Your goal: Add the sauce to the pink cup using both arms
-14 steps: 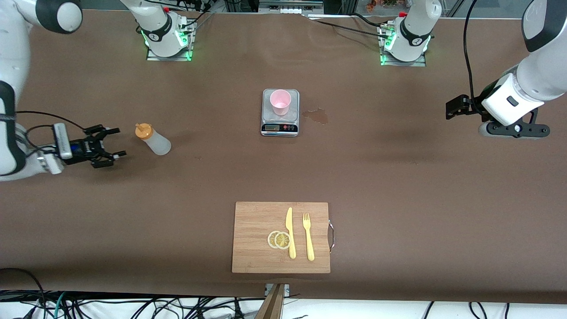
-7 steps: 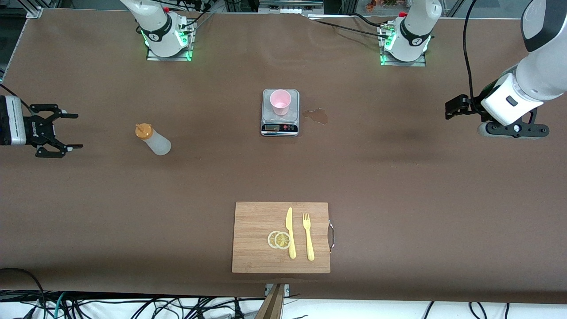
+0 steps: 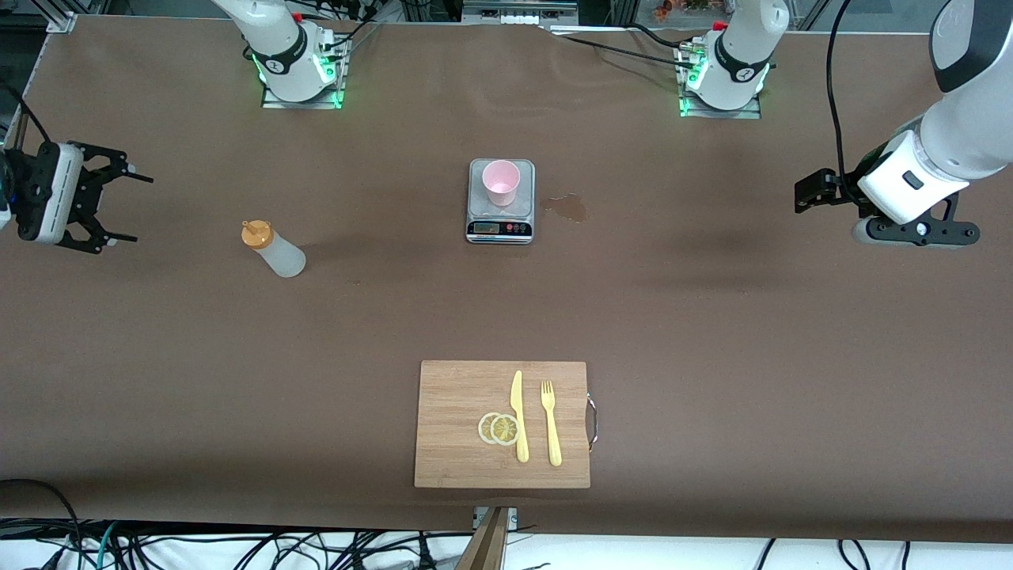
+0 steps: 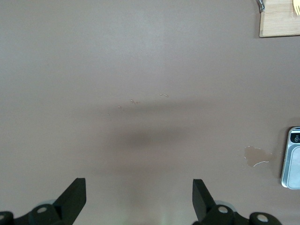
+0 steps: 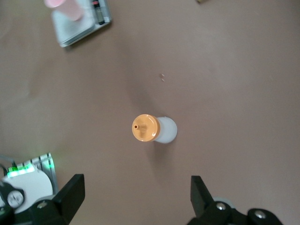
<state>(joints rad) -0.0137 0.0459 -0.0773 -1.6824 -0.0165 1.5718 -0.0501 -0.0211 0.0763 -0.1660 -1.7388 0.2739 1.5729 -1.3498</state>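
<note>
The sauce bottle (image 3: 271, 250), whitish with an orange nozzle cap, stands upright on the brown table, toward the right arm's end from the scale. It also shows in the right wrist view (image 5: 152, 129). The pink cup (image 3: 501, 182) stands on a small scale (image 3: 501, 228); its edge shows in the right wrist view (image 5: 68, 7). My right gripper (image 3: 133, 207) is open and empty, over the table's right-arm end, apart from the bottle; its jaws are wide in its wrist view (image 5: 136, 197). My left gripper (image 3: 806, 192) waits open and empty over the left arm's end (image 4: 138, 197).
A wooden cutting board (image 3: 451, 412) with a yellow knife (image 3: 519, 416), a yellow fork (image 3: 551, 423) and lemon slices (image 3: 498, 428) lies near the table's front edge. A wet stain (image 3: 566, 207) lies beside the scale. The scale's edge (image 4: 293, 159) shows in the left wrist view.
My right gripper has drawn back from beside the bottle toward the right arm's end of the table, staying open. The bottle, cup and left arm have barely moved.
</note>
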